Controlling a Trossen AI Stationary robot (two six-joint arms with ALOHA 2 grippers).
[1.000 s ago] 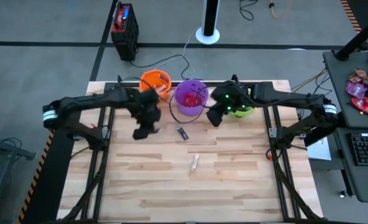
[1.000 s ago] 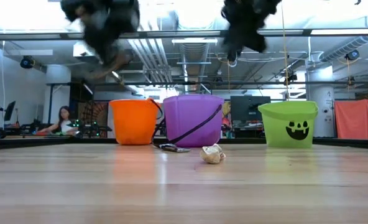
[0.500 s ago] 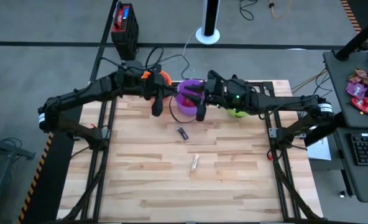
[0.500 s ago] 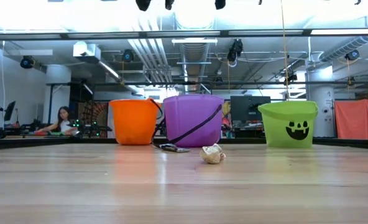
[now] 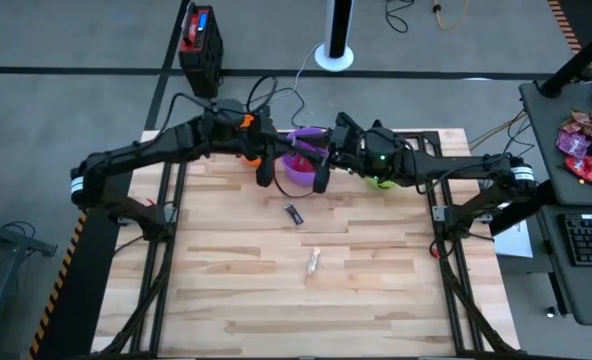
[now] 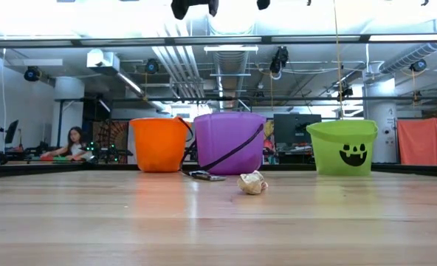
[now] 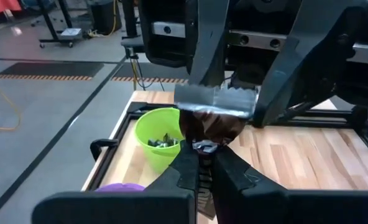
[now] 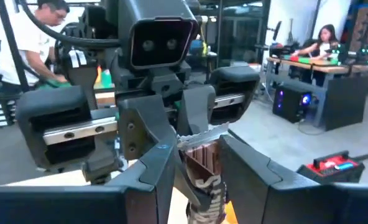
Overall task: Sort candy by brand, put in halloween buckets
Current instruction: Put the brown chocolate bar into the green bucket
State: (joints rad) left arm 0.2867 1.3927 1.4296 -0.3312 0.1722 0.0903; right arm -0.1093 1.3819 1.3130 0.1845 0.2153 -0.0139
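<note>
I see my left gripper (image 7: 199, 163) and right gripper (image 8: 199, 180) meeting above the purple bucket (image 5: 301, 165), the left pinched onto one brown-wrapped candy (image 7: 210, 127), the right still part open around it. The orange bucket (image 6: 158, 144) stands left of the purple one, the green bucket (image 6: 342, 147) right. A dark candy (image 5: 293, 213) and a pale candy (image 5: 314, 261) lie on the table (image 5: 376, 290).

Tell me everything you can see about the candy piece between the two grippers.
The candy piece has a shiny dark brown wrapper with a crimped silvery end. It hangs in the air above the purple bucket, held by the left gripper alone: the left gripper grips its lower twisted end, the right gripper is still part open at the other.
</note>
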